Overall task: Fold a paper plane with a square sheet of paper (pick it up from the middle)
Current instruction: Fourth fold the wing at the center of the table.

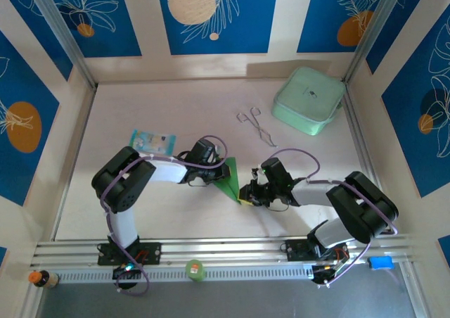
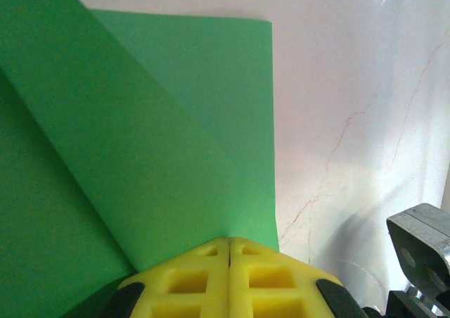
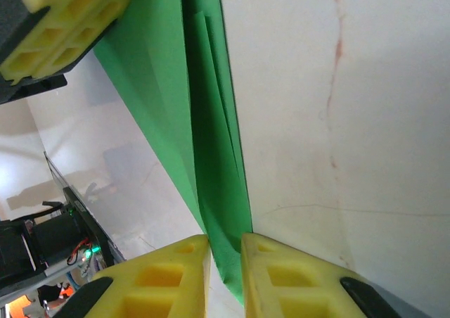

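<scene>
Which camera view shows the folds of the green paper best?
Left wrist: it shows the paper broad and near, with a diagonal fold edge across a paler layer. Right wrist sees it steeply, as a narrow strip with stacked edges. In the top view it is a small, distant triangle.

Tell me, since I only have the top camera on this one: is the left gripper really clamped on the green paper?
Observer: Yes. In the left wrist view, the left gripper has its yellow fingers pressed together, and the green paper comes out from the seam between them.
Operator: And the right gripper, has it got hold of the paper too?
Observer: In the right wrist view, the right gripper has its fingers apart with the paper running down between them. I cannot tell whether they are pinching it.
</scene>
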